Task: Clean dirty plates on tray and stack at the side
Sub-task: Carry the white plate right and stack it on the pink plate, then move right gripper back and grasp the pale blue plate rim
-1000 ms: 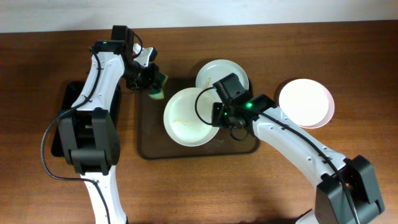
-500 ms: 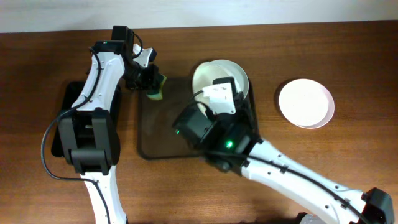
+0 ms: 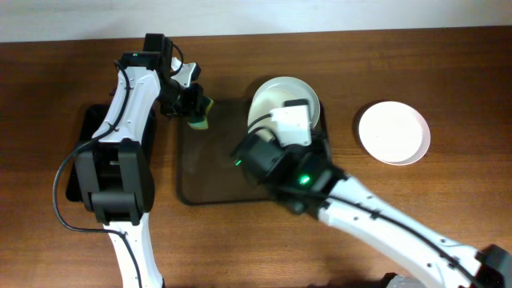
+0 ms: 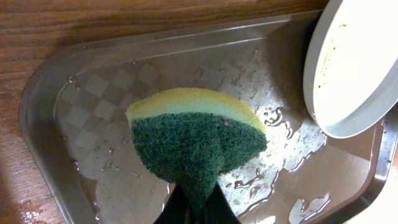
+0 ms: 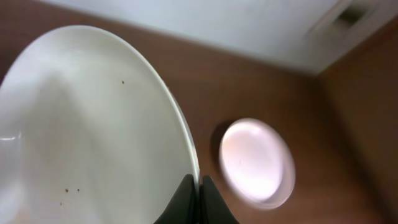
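Note:
My right gripper [image 5: 194,186] is shut on the rim of a white plate [image 5: 87,137] and holds it tilted, off the tray. In the overhead view the raised right arm hides most of this; a white plate [image 3: 272,94] shows at the far side of the dark brown tray [image 3: 200,176]. My left gripper [image 3: 194,108] is shut on a green and yellow sponge [image 3: 203,112] above the tray's far left corner. In the left wrist view the sponge [image 4: 196,134] hangs over the wet tray [image 4: 93,106], with a smeared tilted plate [image 4: 354,68] to its right. Another white plate [image 3: 393,132] lies on the table at the right.
A smaller black tray [image 3: 84,152] lies at the left, under the left arm. The raised right arm [image 3: 320,184] covers the tray's right half in the overhead view. Water puddles [image 4: 286,168] lie on the tray.
My right arm has lifted the front plate off the tray's middle and risen towards the overhead camera, tilting the plate. The left arm and sponge have not moved.

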`<state>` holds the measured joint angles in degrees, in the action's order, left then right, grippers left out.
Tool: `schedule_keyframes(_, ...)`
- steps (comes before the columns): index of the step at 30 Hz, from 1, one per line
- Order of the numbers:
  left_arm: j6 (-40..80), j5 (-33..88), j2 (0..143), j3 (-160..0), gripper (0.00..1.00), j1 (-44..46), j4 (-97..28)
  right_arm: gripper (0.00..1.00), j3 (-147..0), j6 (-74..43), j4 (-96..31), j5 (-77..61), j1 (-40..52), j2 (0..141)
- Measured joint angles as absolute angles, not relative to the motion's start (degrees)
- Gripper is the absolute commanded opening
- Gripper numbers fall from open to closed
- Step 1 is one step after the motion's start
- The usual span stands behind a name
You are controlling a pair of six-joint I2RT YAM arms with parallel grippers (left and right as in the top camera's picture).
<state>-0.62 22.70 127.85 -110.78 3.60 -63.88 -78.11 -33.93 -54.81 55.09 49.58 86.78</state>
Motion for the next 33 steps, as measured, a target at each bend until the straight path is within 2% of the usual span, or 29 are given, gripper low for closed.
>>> schedule_keyframes(1,-0.62,22.59,127.85,-110.78,0.01,3.60,-63.99,0.04,-78.11,-34.89,-55.55,50.68,46.89,85.60)
schedule_keyframes(2,-0.62,22.44,127.85,-110.78,0.01,3.60,-64.05,0.04,-78.11,-36.34,-57.23,42.24,40.27,82.35)
schedule_keyframes(4,-0.62,22.41,127.85,-110.78,0.01,3.60,-64.05,0.04,-78.17,-37.08,-58.24,36.47,34.52,79.94)
schedule_keyframes(8,-0.62,22.20,127.85,-110.78,0.01,3.64,-64.05,0.04,-78.22,-37.45,-60.71,19.81,11.94,78.81)
schedule_keyframes(11,-0.62,21.74,127.85,-110.78,0.01,3.64,-64.10,0.04,-78.22,-36.93,-60.77,14.52,-3.73,80.55)
schedule_keyframes(16,-0.62,21.52,127.85,-110.78,0.01,3.64,-64.10,0.04,-78.22,-34.52,-58.43,11.66,-16.19,87.92)
schedule_keyframes(20,-0.62,21.43,127.85,-110.78,0.01,3.64,-64.10,0.04,-78.22,-33.76,-55.11,11.33,-18.46,95.94)
schedule_keyframes(22,-0.62,21.34,127.85,-110.78,0.01,3.64,-64.10,0.29,-78.22,-33.61,-53.28,11.03,-18.46,99.90)
schedule_keyframes(23,-0.64,21.34,127.85,-110.78,0.01,3.64,-64.07,0.45,-78.22,-33.52,-52.95,10.74,-18.46,101.32)
schedule_keyframes(24,-0.62,21.34,127.85,-110.78,0.01,3.64,-64.07,0.50,-78.22,-33.04,-52.82,10.33,-18.46,102.06)
schedule_keyframes(30,-0.64,21.34,127.85,-110.78,0.01,3.64,-64.07,0.50,-80.75,-27.86,-55.81,-0.51,-18.11,103.04)
schedule_keyframes(33,-0.62,21.32,127.85,-110.78,0.01,3.64,-64.10,0.52,-90.08,-25.52,-57.41,-5.58,-11.53,102.52)
